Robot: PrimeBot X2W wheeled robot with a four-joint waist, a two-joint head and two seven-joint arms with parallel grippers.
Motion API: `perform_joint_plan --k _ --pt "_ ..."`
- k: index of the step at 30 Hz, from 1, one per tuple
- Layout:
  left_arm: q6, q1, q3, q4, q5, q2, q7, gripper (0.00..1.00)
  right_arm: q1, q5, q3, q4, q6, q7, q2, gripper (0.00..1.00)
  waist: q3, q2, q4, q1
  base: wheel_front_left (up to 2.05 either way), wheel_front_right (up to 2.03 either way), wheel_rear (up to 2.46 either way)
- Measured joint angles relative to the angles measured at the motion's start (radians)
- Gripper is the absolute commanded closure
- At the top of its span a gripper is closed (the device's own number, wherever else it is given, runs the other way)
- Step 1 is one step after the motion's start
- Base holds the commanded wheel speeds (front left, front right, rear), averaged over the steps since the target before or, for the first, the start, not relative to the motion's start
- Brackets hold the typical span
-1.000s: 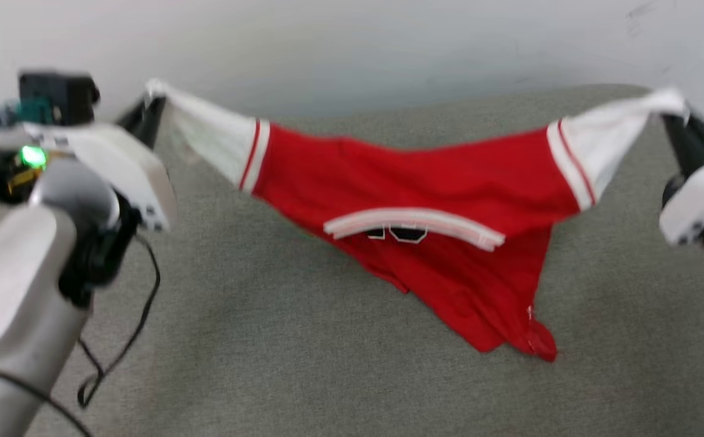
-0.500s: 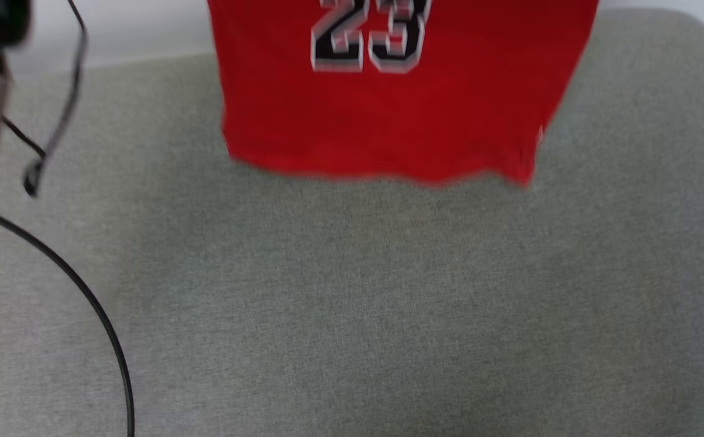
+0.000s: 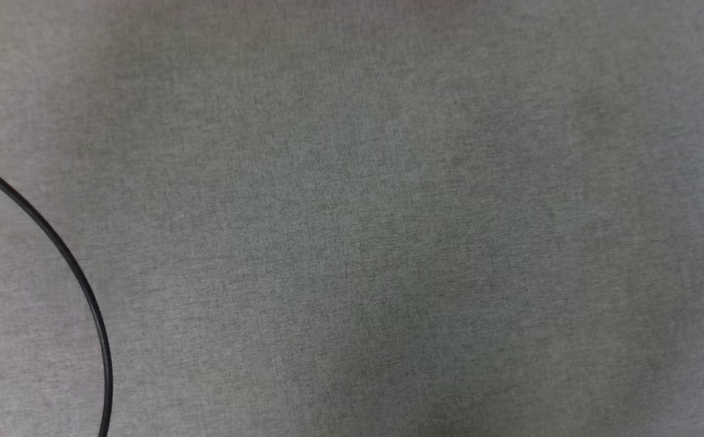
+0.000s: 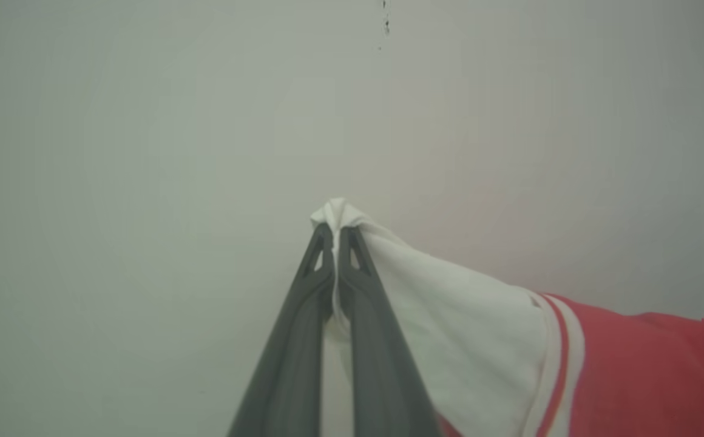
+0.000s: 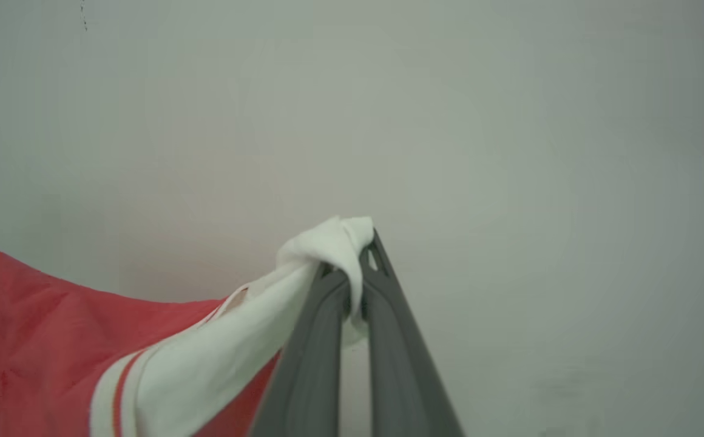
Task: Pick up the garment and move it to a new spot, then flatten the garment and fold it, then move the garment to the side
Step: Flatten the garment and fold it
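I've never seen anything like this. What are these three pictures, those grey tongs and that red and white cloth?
These come from a two-armed robot's cameras. The head camera looks down at a grey fabric surface, with a black cable curving through the left of that picture. The other two sit on the wrists, each looking along that arm's two dark fingers. The left gripper is shut on one white sleeve of the garment, a red shirt; the right gripper is shut on the other sleeve. Behind them is a pale wall.
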Motion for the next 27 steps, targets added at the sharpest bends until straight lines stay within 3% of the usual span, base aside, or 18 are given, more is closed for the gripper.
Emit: perform_joint_plan --k 9,17,23,27 --pt "-0.042 0.091 0.0 0.153 -0.044 -0.046 -0.077 1.0 0.032 0.053 0.076 0.194 0.0 -0.084 0.038 1.0 0.056 0.0 0.021 0.0 0.0 0.0 0.0" --pt "-0.094 0.349 0.032 0.287 -0.117 -0.097 -0.17 1.0 0.244 0.142 0.132 0.331 0.0 -0.173 0.049 1.0 -0.01 0.0 0.038 -0.0001 0.0 0.0 0.0" --pt "-0.112 0.582 0.044 0.284 -0.122 -0.103 -0.192 1.0 0.44 0.221 0.198 0.35 0.0 -0.208 0.053 1.0 -0.113 0.0 0.044 -0.0002 0.0 0.0 0.0" --pt "-0.097 0.741 0.08 0.175 -0.09 -0.089 -0.193 1.0 0.564 0.267 0.236 0.337 0.0 -0.229 0.039 1.0 -0.188 0.0 0.045 -0.0003 0.0 0.0 0.0"
